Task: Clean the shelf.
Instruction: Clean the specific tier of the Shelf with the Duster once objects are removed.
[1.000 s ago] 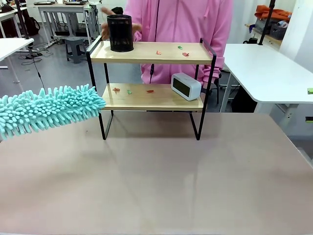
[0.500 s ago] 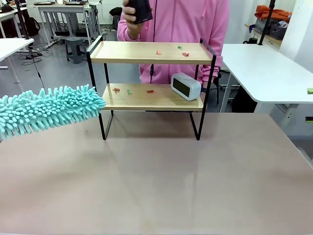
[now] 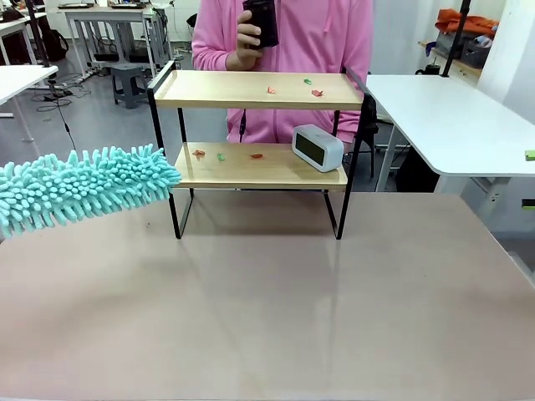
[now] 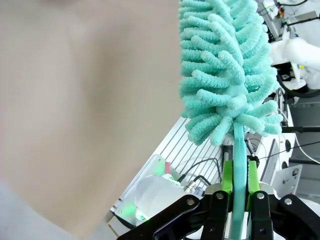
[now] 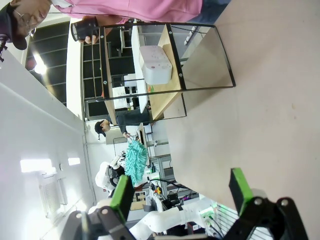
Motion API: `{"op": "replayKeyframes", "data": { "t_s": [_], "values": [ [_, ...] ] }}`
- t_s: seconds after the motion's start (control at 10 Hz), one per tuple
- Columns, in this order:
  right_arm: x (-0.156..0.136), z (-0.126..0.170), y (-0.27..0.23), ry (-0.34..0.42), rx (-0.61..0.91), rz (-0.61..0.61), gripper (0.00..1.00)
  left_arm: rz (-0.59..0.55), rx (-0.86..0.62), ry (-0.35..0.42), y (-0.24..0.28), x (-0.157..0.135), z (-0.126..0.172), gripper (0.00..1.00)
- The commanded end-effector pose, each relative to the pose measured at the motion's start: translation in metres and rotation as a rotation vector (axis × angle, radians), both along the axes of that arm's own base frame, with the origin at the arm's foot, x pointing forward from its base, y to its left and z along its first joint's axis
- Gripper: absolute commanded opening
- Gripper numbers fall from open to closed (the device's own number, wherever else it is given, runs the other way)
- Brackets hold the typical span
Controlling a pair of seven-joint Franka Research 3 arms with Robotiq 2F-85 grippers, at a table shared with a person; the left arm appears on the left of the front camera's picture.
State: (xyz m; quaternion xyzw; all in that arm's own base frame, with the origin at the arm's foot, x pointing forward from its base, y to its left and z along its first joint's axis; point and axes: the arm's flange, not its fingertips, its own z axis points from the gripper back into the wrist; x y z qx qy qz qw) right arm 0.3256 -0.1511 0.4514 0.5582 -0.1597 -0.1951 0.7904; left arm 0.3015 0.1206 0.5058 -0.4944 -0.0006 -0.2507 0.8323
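Our left pincer (image 4: 240, 177) clamps the soft duster (image 3: 84, 185) left of the shelf (image 3: 234, 90); our right pincer (image 5: 181, 189) gapes, empty. We judge the shelf light, stiff and tippable: steady it by its frame.

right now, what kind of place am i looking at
Probably a robotics lab or workshop: white work tables, loose cables on the floor, and a left gripper clamping a teal duster.

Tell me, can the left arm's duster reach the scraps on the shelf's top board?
Probably yes. The person's hand holds the black cup clear of the top board, leaving only scraps, and the left claw's duster hangs beside the shelf's left end.
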Motion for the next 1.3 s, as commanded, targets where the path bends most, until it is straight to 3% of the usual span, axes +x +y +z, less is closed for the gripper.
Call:
{"op": "replayKeyframes", "data": {
  "t_s": [0.0, 0.1, 0.3, 0.4, 0.6, 0.7, 0.8, 1.0, 1.2],
  "values": [
    [0.001, 0.0, 0.001, -0.024, 0.005, 0.0, 1.0, -0.025, -0.041, -0.103, -0.015, -0.023, 0.043, 0.13],
    [0.001, 0.0, 0.001, -0.024, 0.005, 0.0, 1.0, 0.044, -0.022, -0.158, -0.028, -0.034, 0.078, 0.13],
    [0.001, 0.0, 0.001, -0.024, 0.005, 0.0, 1.0, 0.185, 0.005, -0.168, -0.07, -0.046, 0.14, 0.13],
    [0.001, 0.0, 0.001, -0.024, 0.005, 0.0, 1.0, 0.228, 0.04, -0.173, -0.092, -0.041, 0.162, 0.13],
    [0.001, 0.0, 0.001, -0.024, 0.005, 0.0, 1.0, 0.359, 0.068, -0.268, -0.142, -0.017, 0.201, 0.13],
    [0.001, 0.0, 0.001, -0.024, 0.005, 0.0, 1.0, 0.464, 0.141, -0.247, -0.161, 0.002, 0.212, 0.13],
    [0.001, 0.0, 0.001, -0.024, 0.005, 0.0, 1.0, 0.28, 0.041, -0.236, -0.125, -0.04, 0.197, 0.13],
    [0.001, 0.0, 0.001, -0.024, 0.005, 0.0, 1.0, 0.28, 0.041, -0.236, -0.125, -0.04, 0.197, 0.13],
    [0.001, 0.0, 0.001, -0.024, 0.005, 0.0, 1.0, 0.374, 0.073, -0.268, -0.159, -0.019, 0.206, 0.13]
  ]
}}
